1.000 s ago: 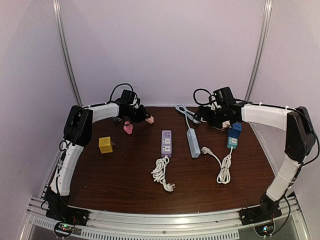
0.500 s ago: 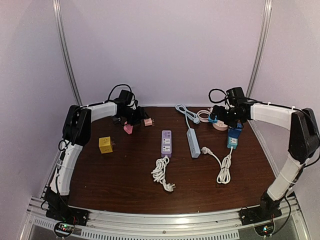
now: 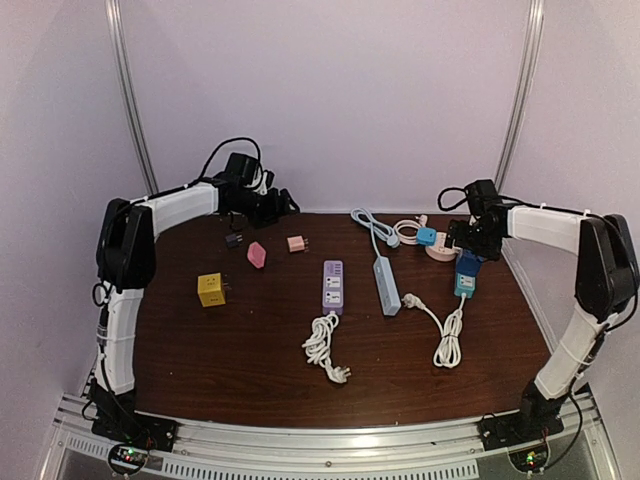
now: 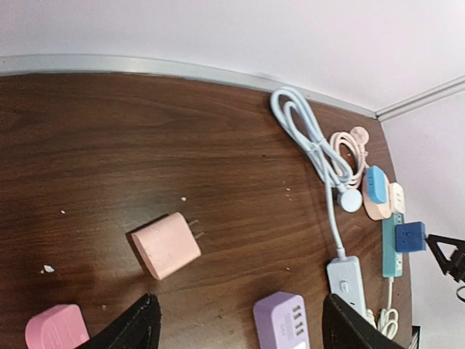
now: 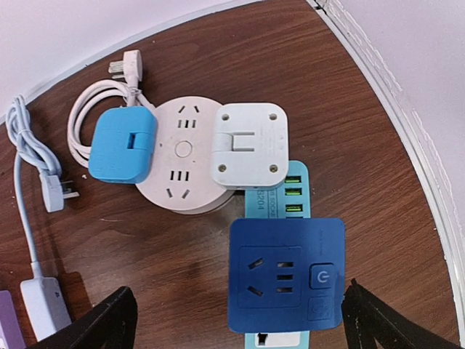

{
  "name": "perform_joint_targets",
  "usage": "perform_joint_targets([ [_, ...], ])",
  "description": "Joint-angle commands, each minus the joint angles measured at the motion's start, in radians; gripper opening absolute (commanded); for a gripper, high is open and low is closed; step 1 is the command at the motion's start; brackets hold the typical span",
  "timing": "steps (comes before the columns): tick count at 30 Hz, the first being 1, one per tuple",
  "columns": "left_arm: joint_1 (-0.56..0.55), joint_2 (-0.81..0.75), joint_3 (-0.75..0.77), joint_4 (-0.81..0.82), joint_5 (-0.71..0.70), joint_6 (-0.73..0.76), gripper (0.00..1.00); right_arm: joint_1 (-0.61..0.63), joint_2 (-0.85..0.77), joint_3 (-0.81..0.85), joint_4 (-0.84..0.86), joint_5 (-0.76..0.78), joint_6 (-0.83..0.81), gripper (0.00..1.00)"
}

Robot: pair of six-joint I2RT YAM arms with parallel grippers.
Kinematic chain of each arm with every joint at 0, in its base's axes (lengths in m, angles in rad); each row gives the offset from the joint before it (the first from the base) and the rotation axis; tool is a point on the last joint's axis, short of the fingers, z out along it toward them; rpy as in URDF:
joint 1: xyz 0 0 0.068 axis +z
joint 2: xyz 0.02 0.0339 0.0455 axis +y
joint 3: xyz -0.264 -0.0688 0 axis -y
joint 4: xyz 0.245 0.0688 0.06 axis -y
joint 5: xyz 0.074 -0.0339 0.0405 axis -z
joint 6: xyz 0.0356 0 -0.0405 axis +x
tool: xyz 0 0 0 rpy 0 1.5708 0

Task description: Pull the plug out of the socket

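My left gripper (image 3: pixel 272 208) has backed off, wide and empty. The pink plug (image 3: pixel 296 243) now lies loose at its 5 o'clock. My right gripper (image 3: pixel 468 236), also wide, has swung right, leaving the round socket (image 5: pixel 182 153) at its 9 o'clock. Both wrist views show a white plug (image 5: pixel 249 145) seated there beside the blue plug (image 5: pixel 122 145), so I judge there is pulling left to do.

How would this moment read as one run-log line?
left gripper: open, empty | right gripper: open, empty | round white plastic socket: light blue square plug and white square plug on it, neither gripped
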Motion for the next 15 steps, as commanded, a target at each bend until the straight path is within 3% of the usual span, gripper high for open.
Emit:
perform_joint_targets([
  [1, -0.045, -0.117, -0.096, 0.067, 0.019, 0.029, 0.78, -0.020, 0.065, 0.024, -0.022, 0.032, -0.025, 1.00],
  [8, -0.092, -0.207, -0.215, 0.104, 0.021, 0.027, 0.79, -0.019, 0.130, 0.056, -0.016, 0.017, -0.034, 0.96],
  [15, -0.116, -0.271, -0.338, 0.192, 0.056, -0.007, 0.79, -0.019, 0.144, 0.059, -0.016, 0.055, -0.042, 0.72],
])
